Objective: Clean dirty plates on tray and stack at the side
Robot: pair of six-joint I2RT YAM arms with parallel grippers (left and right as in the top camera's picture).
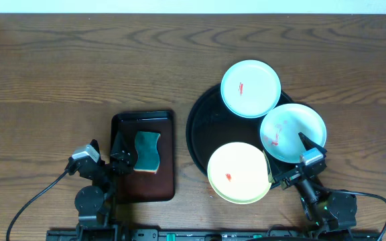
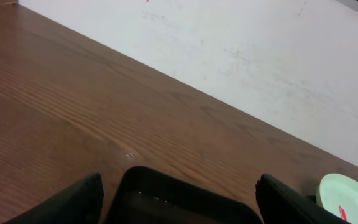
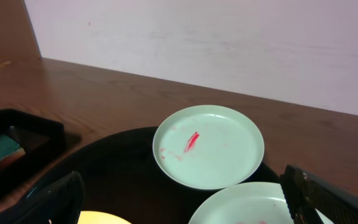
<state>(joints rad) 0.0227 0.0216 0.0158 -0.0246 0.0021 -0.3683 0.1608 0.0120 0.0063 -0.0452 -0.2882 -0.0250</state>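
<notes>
**Three smeared plates on the black tray, both end effectors empty**

We find all three plates on the round black tray [image 1: 203, 130], on the right half of the desk [image 1: 59, 67]. They are the far mint plate [image 1: 250, 88], the right mint plate [image 1: 292, 132] and the yellow plate [image 1: 240, 172]. Each carries a small red smear and each reaches out over the tray's raised rim. The yellow plate and the right mint plate lie just beside each other, and we cannot tell whether they touch.

The right end effector [image 3: 184, 174] stands wide open and holds nothing. It sits at the near side of the tray with one finger over the right mint plate. The left end effector [image 2: 179, 180] is also spread fairly wide and empty. It is over the brown rectangular tray [image 1: 146, 189], just beside the teal sponge [image 1: 147, 151].

We judge the plates to be light, stiff and glossy (so likely to skid on the equally glossy tray when wiped). The best hold looks like the lip where a plate overhangs the tray rim, one finger above and one below. The sponge should be soft and will squash, so we would take it across its narrow waist.

The desk is brown wood grain, flat and matte. A pale wall runs along its far edge, and cables trail at the near edge by the arm bases.
</notes>
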